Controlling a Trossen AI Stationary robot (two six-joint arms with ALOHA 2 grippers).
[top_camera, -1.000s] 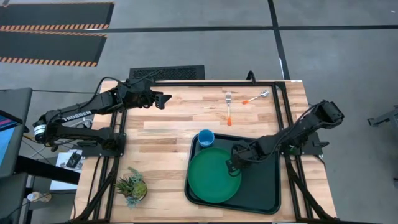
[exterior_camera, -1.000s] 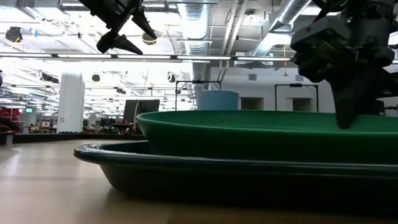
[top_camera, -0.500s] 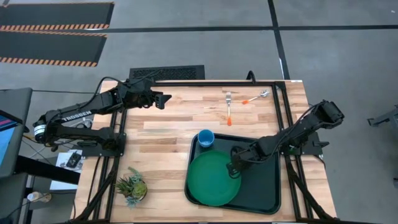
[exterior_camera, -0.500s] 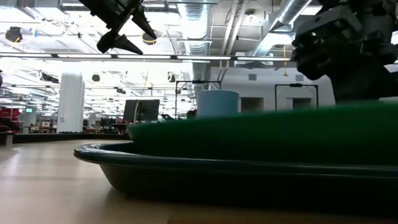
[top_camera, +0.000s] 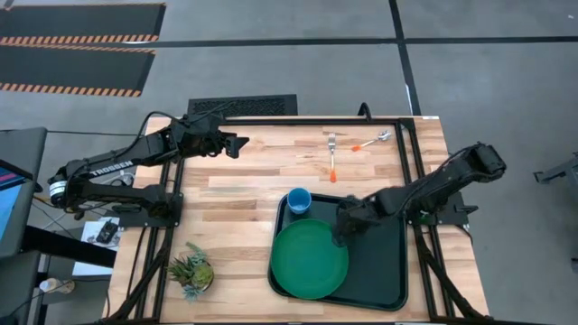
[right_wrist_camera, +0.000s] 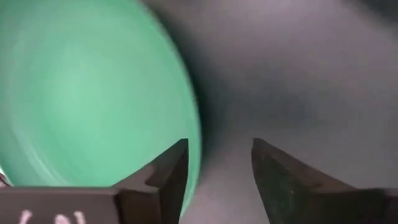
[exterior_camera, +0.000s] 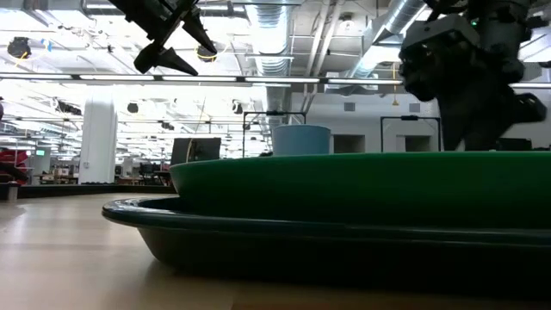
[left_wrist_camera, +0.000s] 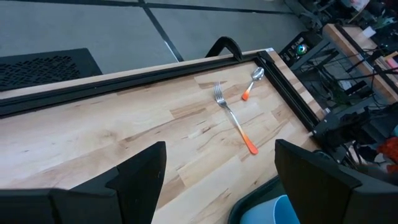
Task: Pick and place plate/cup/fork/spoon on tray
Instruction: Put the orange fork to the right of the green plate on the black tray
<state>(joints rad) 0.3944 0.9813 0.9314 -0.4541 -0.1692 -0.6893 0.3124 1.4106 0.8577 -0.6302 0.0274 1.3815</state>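
Right fingers (right_wrist_camera: 217, 180) parted, plate (right_wrist_camera: 87, 93) just beside, untouched.

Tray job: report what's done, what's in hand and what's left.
Done: the plate lies on the tray, and the cup stands at its corner. In hand: nothing; the right gripper is open, just above the plate's rim. Left: the fork and the spoon lie on the table. The left gripper waits, open.

free: bare tray (top_camera: 384, 271) floor right of plate (top_camera: 310, 259) | blocked: cup (top_camera: 299, 199) at tray's far-left corner | free: open worktop (top_camera: 244, 185) left of fork (top_camera: 332, 155), spoon (top_camera: 371, 141)
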